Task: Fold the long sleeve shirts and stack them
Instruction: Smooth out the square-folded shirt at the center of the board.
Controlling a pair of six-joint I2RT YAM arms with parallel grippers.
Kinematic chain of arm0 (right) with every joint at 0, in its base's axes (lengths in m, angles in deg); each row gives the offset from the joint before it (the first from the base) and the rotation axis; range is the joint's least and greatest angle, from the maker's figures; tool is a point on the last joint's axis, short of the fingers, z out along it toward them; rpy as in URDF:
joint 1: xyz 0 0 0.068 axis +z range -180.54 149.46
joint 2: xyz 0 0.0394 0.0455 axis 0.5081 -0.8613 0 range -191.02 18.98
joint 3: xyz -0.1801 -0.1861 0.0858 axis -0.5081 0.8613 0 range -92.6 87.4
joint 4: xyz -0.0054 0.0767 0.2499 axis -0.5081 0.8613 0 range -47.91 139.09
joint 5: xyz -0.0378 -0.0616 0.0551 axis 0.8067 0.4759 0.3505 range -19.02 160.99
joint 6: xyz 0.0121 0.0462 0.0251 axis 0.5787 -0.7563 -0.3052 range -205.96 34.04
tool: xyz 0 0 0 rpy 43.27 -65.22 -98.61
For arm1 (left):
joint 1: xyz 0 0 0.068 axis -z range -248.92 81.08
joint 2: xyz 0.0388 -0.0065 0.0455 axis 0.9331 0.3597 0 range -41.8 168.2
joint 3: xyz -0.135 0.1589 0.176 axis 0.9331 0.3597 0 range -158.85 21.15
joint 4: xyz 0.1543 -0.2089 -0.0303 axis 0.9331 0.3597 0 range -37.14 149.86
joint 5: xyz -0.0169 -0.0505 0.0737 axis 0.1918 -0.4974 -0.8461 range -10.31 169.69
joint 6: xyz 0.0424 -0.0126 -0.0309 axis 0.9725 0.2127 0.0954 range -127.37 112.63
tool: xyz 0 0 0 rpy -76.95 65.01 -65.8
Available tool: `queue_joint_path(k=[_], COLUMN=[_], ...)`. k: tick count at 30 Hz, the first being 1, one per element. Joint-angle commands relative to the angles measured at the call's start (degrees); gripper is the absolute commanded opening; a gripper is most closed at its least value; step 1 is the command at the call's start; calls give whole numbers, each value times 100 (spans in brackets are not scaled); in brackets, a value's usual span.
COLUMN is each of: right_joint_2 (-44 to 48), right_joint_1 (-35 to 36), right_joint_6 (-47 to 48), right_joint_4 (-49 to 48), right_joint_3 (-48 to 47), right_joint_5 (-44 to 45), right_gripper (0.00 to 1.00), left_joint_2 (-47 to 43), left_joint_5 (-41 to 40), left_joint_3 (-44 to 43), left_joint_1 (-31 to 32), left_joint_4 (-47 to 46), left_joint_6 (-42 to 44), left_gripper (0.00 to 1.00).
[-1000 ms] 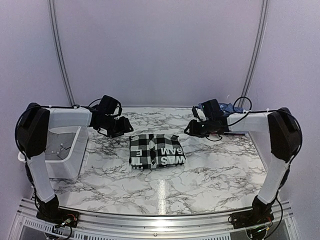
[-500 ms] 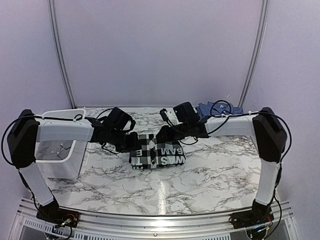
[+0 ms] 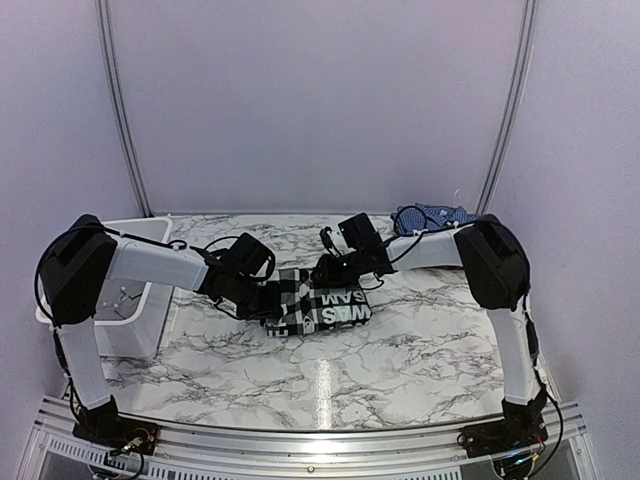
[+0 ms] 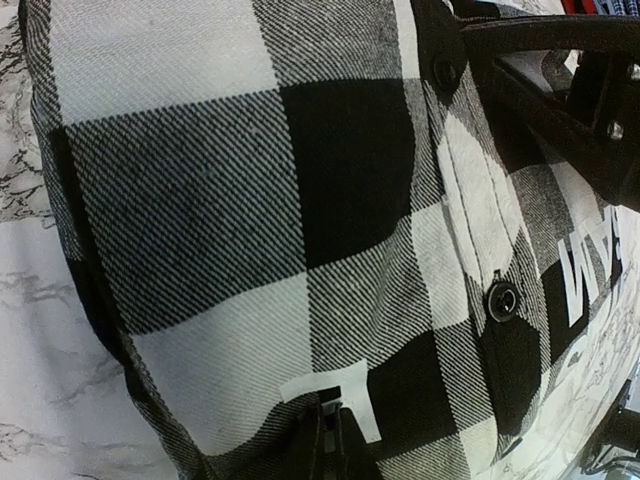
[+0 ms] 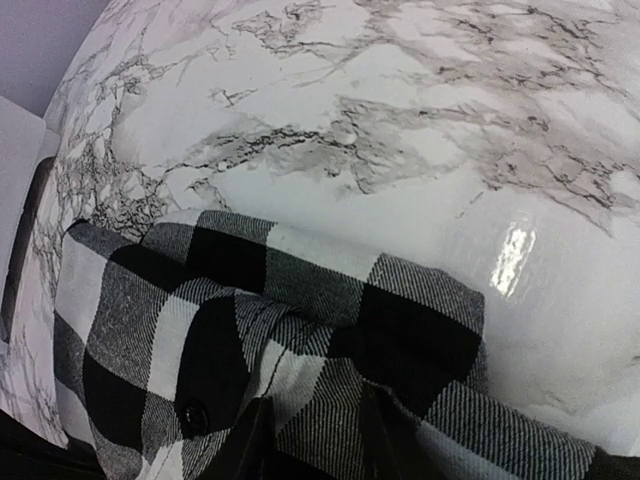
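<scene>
The buffalo-check shirt (image 3: 320,303) sits folded into a chunky rectangle in the middle of the glossy marble-look table (image 3: 400,350). Up close it's coarse twill with a shiny black button (image 4: 500,300). The left gripper (image 3: 268,298) is at its left edge, fingers nearly together, can't tell if they've got cloth. The right gripper (image 5: 315,445) is on the far edge, fingers spread around a fold. The blue shirt (image 3: 433,215) lies folded far right.
</scene>
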Motion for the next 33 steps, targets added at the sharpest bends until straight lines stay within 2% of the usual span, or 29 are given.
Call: queue_joint_path(k=[1, 5, 10, 16, 24, 28, 33], right_joint_2=[523, 696, 284, -79, 976, 1581, 2118], right_joint_1=[-100, -330, -527, -656, -436, -73, 396], right_joint_6=[38, 43, 127, 227, 488, 449, 146], right_joint_4=[384, 368, 335, 574, 1102, 1032, 607], right_joint_3=[93, 194, 105, -210, -94, 474, 1364], right_joint_5=[496, 494, 208, 128, 593, 697, 608], right_gripper=[33, 32, 25, 23, 28, 28, 29], left_joint_2=[-14, -87, -89, -82, -439, -311, 318], left_joint_5=[-105, -161, -153, -144, -247, -364, -284], left_joint_3=[106, 112, 79, -22, -330, -696, -1414], left_joint_1=[-17, -21, -24, -29, -47, -217, -499], left_joint_4=[-12, -2, 5, 52, 203, 298, 350], left_joint_6=[46, 53, 37, 74, 129, 107, 226], left_gripper=[7, 7, 7, 7, 14, 15, 17])
